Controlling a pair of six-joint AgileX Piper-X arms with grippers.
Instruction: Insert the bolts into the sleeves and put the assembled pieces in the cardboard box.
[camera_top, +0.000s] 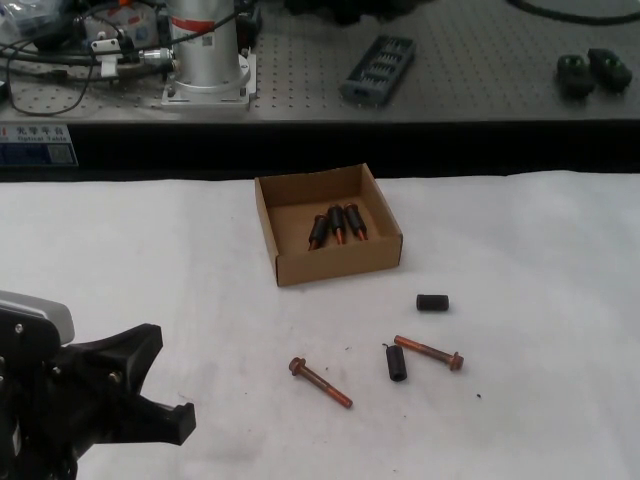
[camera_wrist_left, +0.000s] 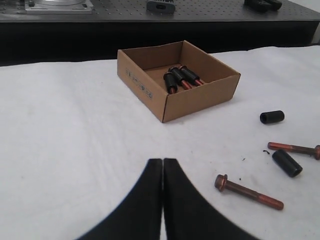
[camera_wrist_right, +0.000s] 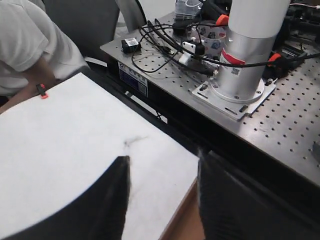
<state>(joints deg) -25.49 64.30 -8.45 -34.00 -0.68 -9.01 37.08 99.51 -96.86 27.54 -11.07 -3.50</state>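
White cloth (camera_top: 150, 250) covers the bench, and behind it a grey perforated metal table (camera_top: 480, 70) carries a silver cylindrical post (camera_top: 205, 45). Towards the back of the cloth sits an open brown cardboard box (camera_top: 330, 262). Inside it lie three assembled pieces (camera_top: 337, 226), copper-coloured bolts in black sleeves, side by side. In front of the box, one short black cylindrical sleeve (camera_top: 432, 302) lies alone. Nearer the front, a second black sleeve (camera_top: 396, 362) lies just beside a bare copper-coloured bolt (camera_top: 428, 352). Another bare bolt (camera_top: 320, 382) rests apart from them, toward the left arm's side. The left gripper (camera_wrist_left: 163, 161) hovers over the cloth at the near left corner, its black fingers pressed together on nothing. The right gripper (camera_wrist_right: 162, 159) has its fingers spread, empty, above the cloth's far edge by the metal table.
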